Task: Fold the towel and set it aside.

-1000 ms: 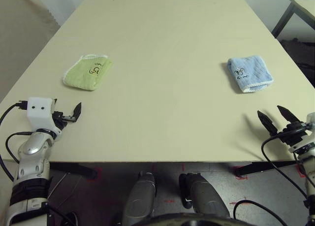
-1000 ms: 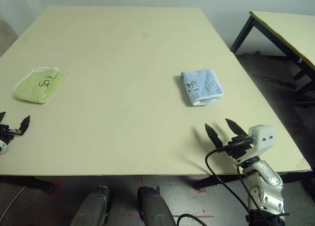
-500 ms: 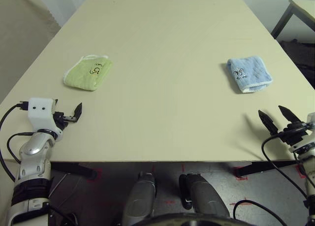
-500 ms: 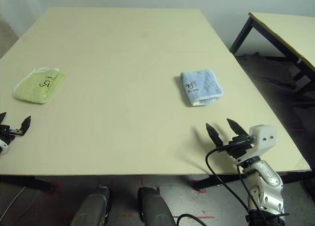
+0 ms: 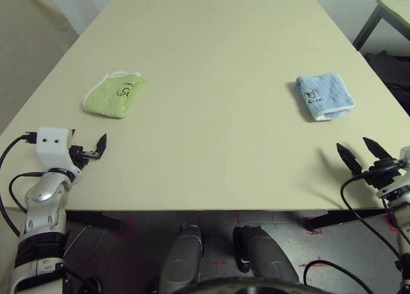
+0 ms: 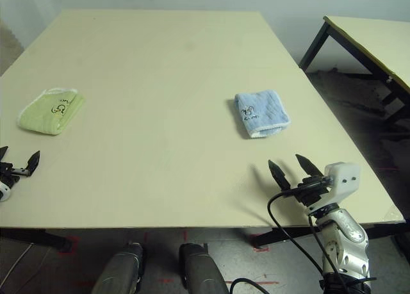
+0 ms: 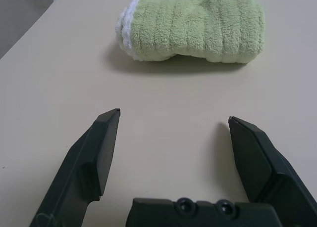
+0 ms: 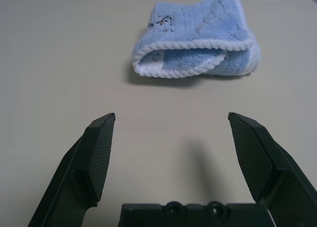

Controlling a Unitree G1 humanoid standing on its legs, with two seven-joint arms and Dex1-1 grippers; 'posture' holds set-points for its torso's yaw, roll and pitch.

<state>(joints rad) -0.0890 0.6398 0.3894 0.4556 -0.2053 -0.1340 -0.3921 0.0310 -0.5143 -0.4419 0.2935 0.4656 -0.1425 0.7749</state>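
Green towel lies folded; its label tag can't be made out.

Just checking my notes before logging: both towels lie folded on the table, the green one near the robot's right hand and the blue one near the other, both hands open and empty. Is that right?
Not quite: the sides are swapped. The head views show the green towel ahead of the left hand and the blue towel ahead of the right hand. The rest holds: both lie folded on the table, both hands open and empty.
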